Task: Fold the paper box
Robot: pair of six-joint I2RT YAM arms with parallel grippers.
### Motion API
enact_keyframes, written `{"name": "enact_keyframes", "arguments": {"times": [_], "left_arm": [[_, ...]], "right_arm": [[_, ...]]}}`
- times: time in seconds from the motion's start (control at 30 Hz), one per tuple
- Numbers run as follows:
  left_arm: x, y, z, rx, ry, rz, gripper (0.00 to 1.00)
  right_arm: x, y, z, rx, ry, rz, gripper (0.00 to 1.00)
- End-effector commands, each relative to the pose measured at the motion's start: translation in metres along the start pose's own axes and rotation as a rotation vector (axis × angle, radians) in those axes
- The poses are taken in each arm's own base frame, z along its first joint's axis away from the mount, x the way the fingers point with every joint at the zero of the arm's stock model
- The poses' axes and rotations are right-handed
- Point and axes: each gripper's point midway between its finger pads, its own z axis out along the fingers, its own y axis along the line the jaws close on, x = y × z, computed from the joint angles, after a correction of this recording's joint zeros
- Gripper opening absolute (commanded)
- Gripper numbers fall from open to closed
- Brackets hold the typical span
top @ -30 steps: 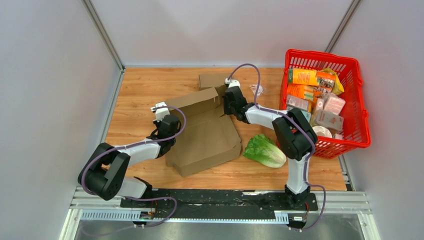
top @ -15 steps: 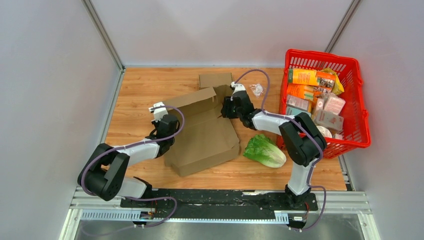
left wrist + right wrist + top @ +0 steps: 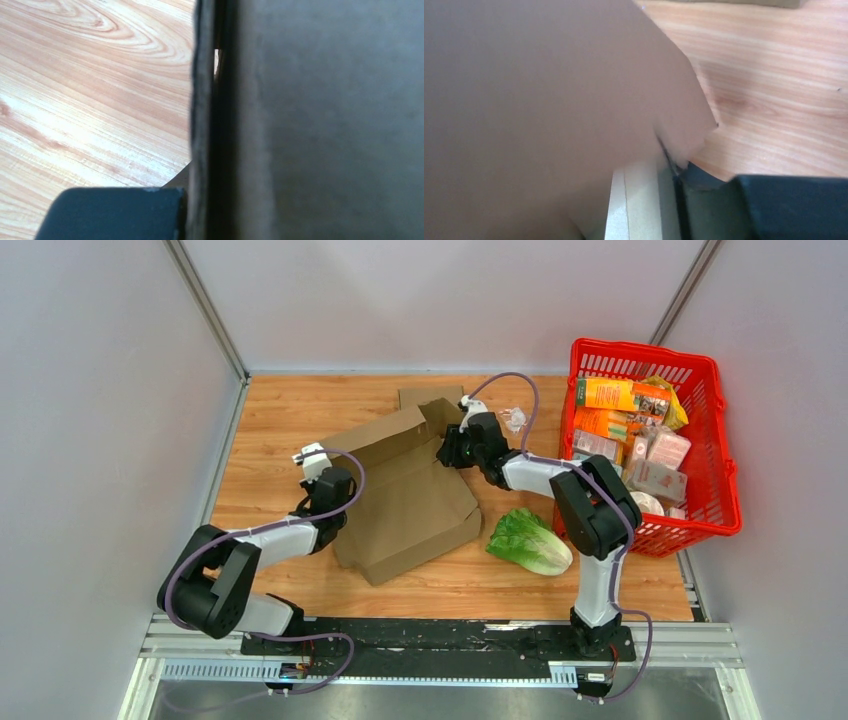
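- Left gripper [image 3: 325, 488] is clamped on the left edge of the paper box [image 3: 410, 505]; in the left wrist view one dark finger [image 3: 110, 212] lies flush against the cardboard edge, while the other is hidden behind the sheet
- Right gripper [image 3: 452, 452] is closing on the box's far right corner, where a flap stands raised; in the right wrist view one dark finger [image 3: 794, 207] shows at the lower right, just beside the cut edge of the flap, and brown cardboard fills most of that view
- the paper box lies open and only partly formed in the middle of the wooden table [image 3: 270, 420], between the two arms, with its far wall tilted up
- a loose cardboard piece [image 3: 430, 397] lies flat just behind the box; a small clear wrapper [image 3: 515, 418] lies near the right wrist
- a lettuce [image 3: 530, 540] lies on the table just right of the box, apart from it
- a red basket [image 3: 640, 362] full of packaged goods stands at the right edge of the table
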Motion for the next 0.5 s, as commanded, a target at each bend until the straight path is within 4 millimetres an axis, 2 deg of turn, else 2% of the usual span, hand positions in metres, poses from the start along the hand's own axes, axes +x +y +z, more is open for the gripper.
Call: {"name": "enact_keyframes", "arguments": {"times": [0.0, 0.17, 0.27, 0.3, 0.37, 0.4, 0.47], "left_arm": [[0.015, -0.004, -0.001, 0.034, 0.059, -0.017, 0.0], [0.015, -0.002, -0.005, 0.039, 0.062, -0.024, 0.0], [0.014, -0.002, -0.006, 0.041, 0.062, -0.024, 0.0], [0.013, -0.004, -0.005, 0.046, 0.063, -0.028, 0.0], [0.014, -0.004, -0.006, 0.045, 0.075, -0.03, 0.0], [0.012, -0.007, -0.006, 0.049, 0.078, -0.035, 0.0], [0.014, -0.004, -0.01, 0.034, 0.103, -0.039, 0.0]], "right_arm": [[-0.027, 0.023, 0.015, -0.094, -0.081, -0.055, 0.35], [-0.029, 0.028, 0.026, -0.1, -0.103, -0.072, 0.37], [-0.03, 0.046, 0.025, -0.168, -0.103, -0.082, 0.38], [-0.026, 0.061, 0.022, -0.223, -0.084, -0.071, 0.38], [-0.025, 0.073, 0.015, -0.264, -0.081, -0.033, 0.4], [-0.028, 0.068, 0.004, -0.217, -0.106, 0.035, 0.41], [-0.029, 0.042, -0.006, -0.062, -0.113, 0.126, 0.59]]}}
